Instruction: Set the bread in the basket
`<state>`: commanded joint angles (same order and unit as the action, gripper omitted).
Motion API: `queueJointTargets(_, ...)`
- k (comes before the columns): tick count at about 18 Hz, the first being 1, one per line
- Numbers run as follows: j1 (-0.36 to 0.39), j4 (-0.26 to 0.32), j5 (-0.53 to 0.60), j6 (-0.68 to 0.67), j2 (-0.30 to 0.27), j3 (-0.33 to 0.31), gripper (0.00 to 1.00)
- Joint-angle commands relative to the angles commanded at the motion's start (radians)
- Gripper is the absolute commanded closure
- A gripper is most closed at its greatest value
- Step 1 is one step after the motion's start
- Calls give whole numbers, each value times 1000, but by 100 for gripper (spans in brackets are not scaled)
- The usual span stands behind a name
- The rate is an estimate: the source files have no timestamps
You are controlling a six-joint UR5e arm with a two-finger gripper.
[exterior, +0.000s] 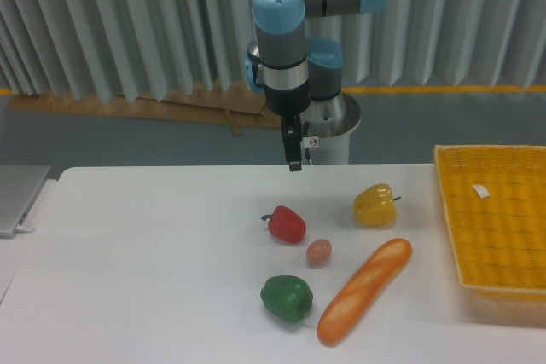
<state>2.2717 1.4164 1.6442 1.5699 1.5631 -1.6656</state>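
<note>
- The tool [294, 159] hangs from the arm above the far edge of the worktop [153, 245], a little right of the middle of the frame and high in it. It points straight down and holds nothing.
- It is seen edge-on as a single dark strip, so I cannot tell whether its two fingers are apart or together.
- The bread [365, 291] lies flat on the worktop in the lower middle-right of the frame, well apart from the tool: below it in the picture and off to the right.
- Its long axis runs on a diagonal, from its lower-left end near the bottom edge of the frame up to its upper-right end.
- That slant is what the coming move turns on, in my judgement: the tool has to travel down and right in the frame, then turn so its fingers close across the loaf's narrow width, not along its length.
- The basket [448, 210] sits at the right edge of the frame, near the bread's upper-right end but not touching it.
- Close neighbours crowd the approach: a small pinkish ball [318, 251] just left of the loaf's middle, a green pepper [286, 297] by its lower end, a yellow pepper [375, 205] above its upper end, and a red pepper [287, 223] further left.
</note>
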Motion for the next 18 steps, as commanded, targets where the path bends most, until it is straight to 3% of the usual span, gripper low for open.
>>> queueJointTargets(18, 11, -1, -1, -47, 5, -10, 0)
